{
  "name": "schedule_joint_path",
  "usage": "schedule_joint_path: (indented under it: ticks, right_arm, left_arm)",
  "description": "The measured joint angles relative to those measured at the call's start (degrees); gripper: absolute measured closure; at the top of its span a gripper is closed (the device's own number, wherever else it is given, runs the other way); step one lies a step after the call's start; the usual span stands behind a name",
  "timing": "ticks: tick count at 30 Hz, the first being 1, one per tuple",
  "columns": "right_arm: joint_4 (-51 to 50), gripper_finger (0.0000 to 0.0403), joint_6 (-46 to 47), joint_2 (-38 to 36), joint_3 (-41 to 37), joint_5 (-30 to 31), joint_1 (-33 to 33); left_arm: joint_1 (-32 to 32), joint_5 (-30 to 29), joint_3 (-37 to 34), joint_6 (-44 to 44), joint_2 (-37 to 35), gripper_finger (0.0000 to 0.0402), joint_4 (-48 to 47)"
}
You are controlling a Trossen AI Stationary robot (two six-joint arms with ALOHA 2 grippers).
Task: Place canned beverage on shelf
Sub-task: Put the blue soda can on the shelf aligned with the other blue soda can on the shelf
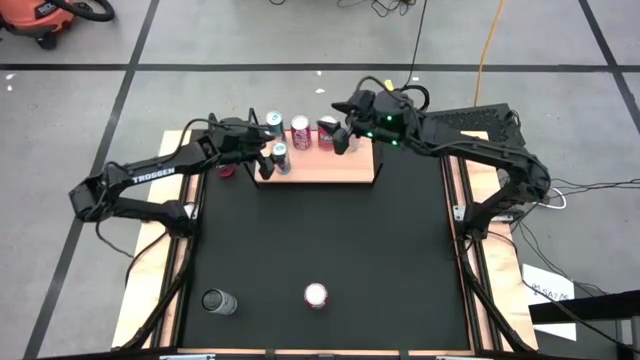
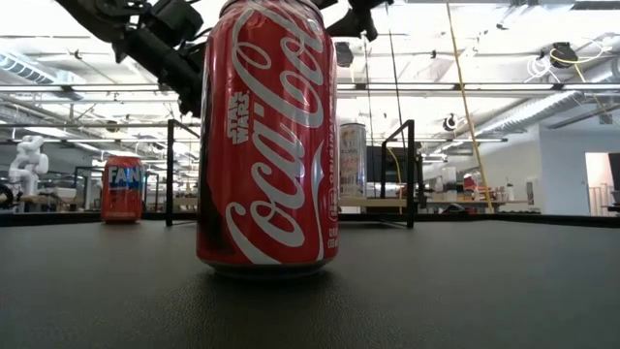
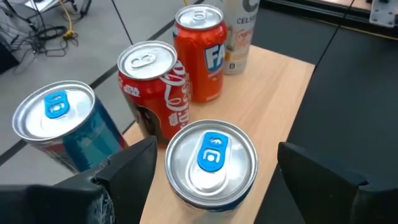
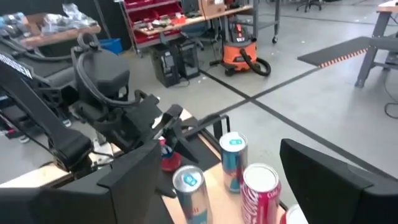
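Note:
The shelf (image 1: pixel 340 172), a light-wood board with thin black rods, stands at the table's far middle. Several cans stand on it. In the left wrist view these are a silver-topped can with a blue tab (image 3: pixel 211 163), a second blue-tab can (image 3: pixel 59 124), a red cola can (image 3: pixel 155 87), an orange can (image 3: pixel 202 53) and a white can (image 3: pixel 239 31). My left gripper (image 1: pixel 272 158) is open, its fingers (image 3: pixel 127 180) on either side of the nearest blue-tab can with a gap on both sides. My right gripper (image 1: pixel 340 138) hangs open and empty above the shelf's far cans (image 4: pixel 261 186).
A red cola can (image 1: pixel 316 296) and a dark can (image 1: pixel 218 301) stand near the table's near edge. The cola can fills the low view (image 2: pixel 266 145). Another red can (image 1: pixel 226 170) stands on the table just left of the shelf. The black middle of the table (image 1: pixel 320 230) is bare.

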Motion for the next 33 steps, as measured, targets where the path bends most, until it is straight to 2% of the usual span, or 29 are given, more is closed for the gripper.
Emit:
schedule_joint_path:
  ticks: [6, 10, 24, 33]
  right_arm:
    - [-2.07, 0.0085, 0.22, 0.17, 0.0, -0.05, 0.07]
    - [-2.05, 0.0085, 0.44, 0.25, 0.0, -0.11, 0.07]
    - [-2.01, 0.0085, 0.25, 0.25, 0.0, -0.11, 0.07]
    - [-2.12, 0.0085, 0.23, 0.25, 0.0, -0.13, 0.07]
  left_arm:
    - [0.04, -0.09, 0.0, 0.22, 1.42, 0.0068, 0.02]
    - [0.05, -2.7, 0.0, 0.22, 2.14, 0.0076, 0.08]
    - [0.48, -2.04, 0.02, 3.04, 3.53, 0.0172, -0.03]
    - [5.22, -2.83, 0.02, 3.2, 3.51, 0.0173, 0.04]
